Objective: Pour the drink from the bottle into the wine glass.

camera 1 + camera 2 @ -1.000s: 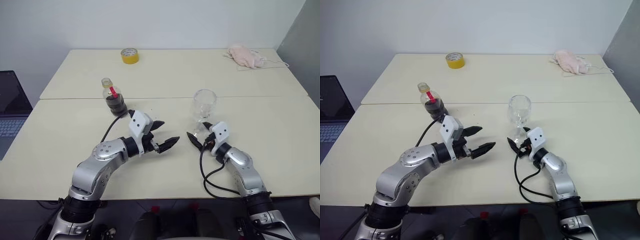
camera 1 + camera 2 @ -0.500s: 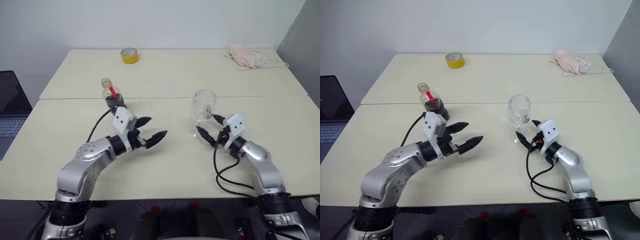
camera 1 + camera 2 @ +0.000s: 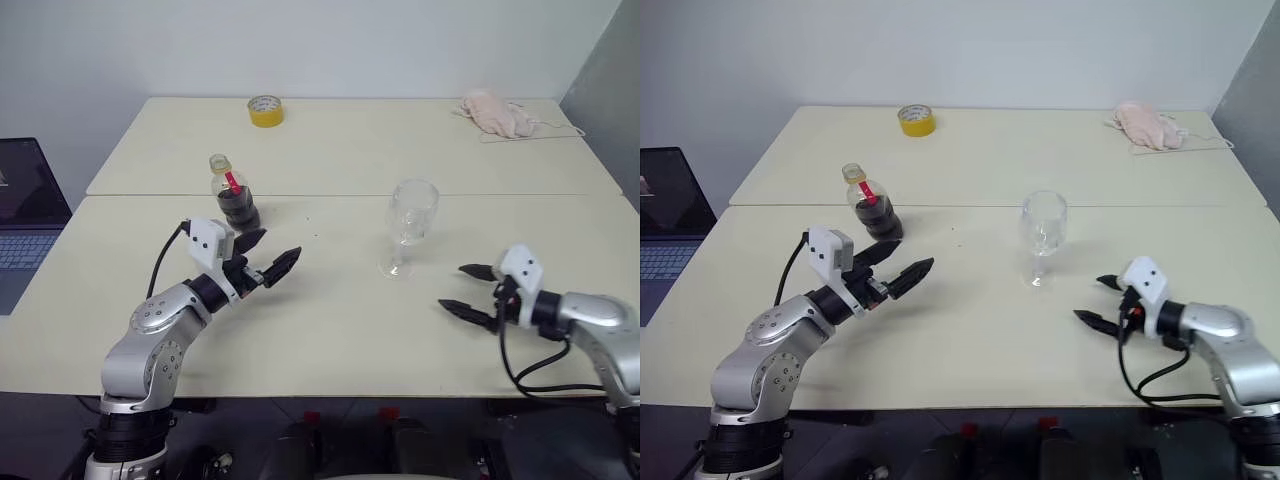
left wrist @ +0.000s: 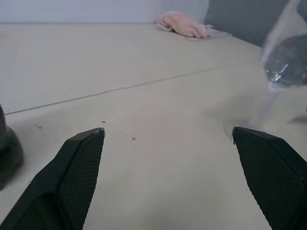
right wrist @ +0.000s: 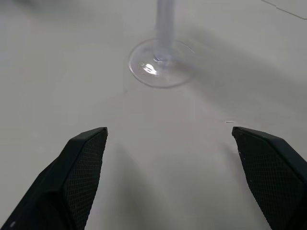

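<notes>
Bottle [image 3: 233, 193] — small clear plastic, pale yellow cap, dark cola inside — upright near bench's left edge, just beyond left gripper [image 3: 268, 260], spread wide for the grasp. Clear stemmed wine glass [image 3: 408, 226] mid-bench, empty, awaiting pour; right gripper [image 3: 467, 291] released, well apart — out of the way.

One bottle [image 3: 233, 192], one wine glass [image 3: 410, 226], one tape roll [image 3: 265, 111], one cloth [image 3: 496, 112]

the bottle [image 3: 233, 194] stands upright with its yellow cap on, holding the dark drink [image 3: 238, 208]. the wine glass [image 3: 408, 227] stands empty, well apart.
</notes>
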`<control>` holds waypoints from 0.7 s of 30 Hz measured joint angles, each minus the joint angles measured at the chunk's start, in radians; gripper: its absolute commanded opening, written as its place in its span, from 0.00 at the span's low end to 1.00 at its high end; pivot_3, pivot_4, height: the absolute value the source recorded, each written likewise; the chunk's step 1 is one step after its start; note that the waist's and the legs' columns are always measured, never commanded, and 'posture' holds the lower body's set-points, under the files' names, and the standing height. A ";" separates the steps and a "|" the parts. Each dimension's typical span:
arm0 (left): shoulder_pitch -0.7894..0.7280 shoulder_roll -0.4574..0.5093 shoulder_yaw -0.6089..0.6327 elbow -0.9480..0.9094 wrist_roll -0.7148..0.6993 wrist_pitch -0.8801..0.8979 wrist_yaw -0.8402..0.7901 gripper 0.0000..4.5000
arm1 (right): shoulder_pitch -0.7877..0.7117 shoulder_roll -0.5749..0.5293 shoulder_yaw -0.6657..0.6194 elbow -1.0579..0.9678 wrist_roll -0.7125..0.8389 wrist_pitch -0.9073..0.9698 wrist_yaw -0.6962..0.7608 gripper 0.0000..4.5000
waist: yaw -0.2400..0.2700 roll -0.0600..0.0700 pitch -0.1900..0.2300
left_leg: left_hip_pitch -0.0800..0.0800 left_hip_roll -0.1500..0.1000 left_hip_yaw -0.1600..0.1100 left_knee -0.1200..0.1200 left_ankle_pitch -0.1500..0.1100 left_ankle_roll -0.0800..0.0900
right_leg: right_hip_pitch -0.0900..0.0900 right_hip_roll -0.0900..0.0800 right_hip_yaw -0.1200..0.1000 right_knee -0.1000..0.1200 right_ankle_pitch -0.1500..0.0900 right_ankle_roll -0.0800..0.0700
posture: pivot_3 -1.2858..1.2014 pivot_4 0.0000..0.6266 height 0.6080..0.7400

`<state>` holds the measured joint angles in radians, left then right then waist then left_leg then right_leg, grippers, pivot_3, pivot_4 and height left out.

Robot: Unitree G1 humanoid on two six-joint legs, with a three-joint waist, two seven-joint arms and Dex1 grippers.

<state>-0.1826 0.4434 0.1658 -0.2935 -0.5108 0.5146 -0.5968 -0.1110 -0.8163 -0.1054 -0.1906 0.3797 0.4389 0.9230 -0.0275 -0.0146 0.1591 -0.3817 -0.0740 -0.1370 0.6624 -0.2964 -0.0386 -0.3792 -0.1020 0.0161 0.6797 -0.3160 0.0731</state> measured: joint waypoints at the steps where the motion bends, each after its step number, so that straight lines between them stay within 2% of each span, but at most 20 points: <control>1: 0.001 0.000 0.001 0.000 0.000 -0.002 -0.001 1.00 | -0.002 -0.030 -0.022 0.003 0.008 0.007 0.018 0.99 | 0.000 0.000 0.000 | 0.000 0.000 0.000 0.000 0.000 0.000 | 0.000 0.000 0.000 0.000 0.000 0.000 | 0.52 0.24 1.00; 5: 0.008 0.000 0.006 0.029 -0.002 -0.009 -0.005 1.00 | -0.051 -0.174 -0.127 0.046 0.042 0.009 0.118 0.99 | 0.001 0.000 0.000 | 0.000 0.000 0.001 0.000 -0.001 0.001 | 0.000 0.000 0.000 0.000 0.000 0.000 | 0.52 0.24 1.00; 13: 0.014 -0.005 0.041 0.045 -0.001 -0.031 0.002 1.00 | -0.289 -0.266 -0.265 0.078 0.176 0.027 0.207 0.99 | -0.001 0.000 0.000 | 0.000 0.001 0.001 0.000 -0.001 0.001 | 0.001 0.000 0.000 -0.001 0.000 0.000 | 0.52 0.24 1.00; 17: 0.018 -0.024 0.065 0.052 -0.001 -0.044 0.042 1.00 | -0.433 -0.249 -0.253 0.017 0.298 0.094 0.211 0.99 | -0.001 0.000 0.001 | 0.000 0.001 0.001 0.000 -0.001 0.001 | 0.001 0.000 -0.001 -0.001 0.000 0.000 | 0.52 0.24 1.00; 21: -0.008 -0.034 0.096 0.074 -0.021 -0.013 0.089 1.00 | -0.538 -0.211 -0.148 -0.115 0.350 0.148 0.186 0.99 | 0.000 -0.001 0.001 | -0.001 0.001 0.000 0.001 -0.001 0.001 | 0.000 0.000 -0.001 -0.001 0.000 0.000 | 0.52 0.24 1.00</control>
<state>-0.1901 0.4096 0.2615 -0.2197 -0.5314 0.5013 -0.5077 -0.6492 -1.0270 -0.2534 -0.3053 0.7302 0.5873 1.1094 -0.0277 -0.0155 0.1597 -0.3825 -0.0730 -0.1365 0.6631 -0.2971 -0.0375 -0.3789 -0.1023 0.0152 0.6789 -0.3160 0.0732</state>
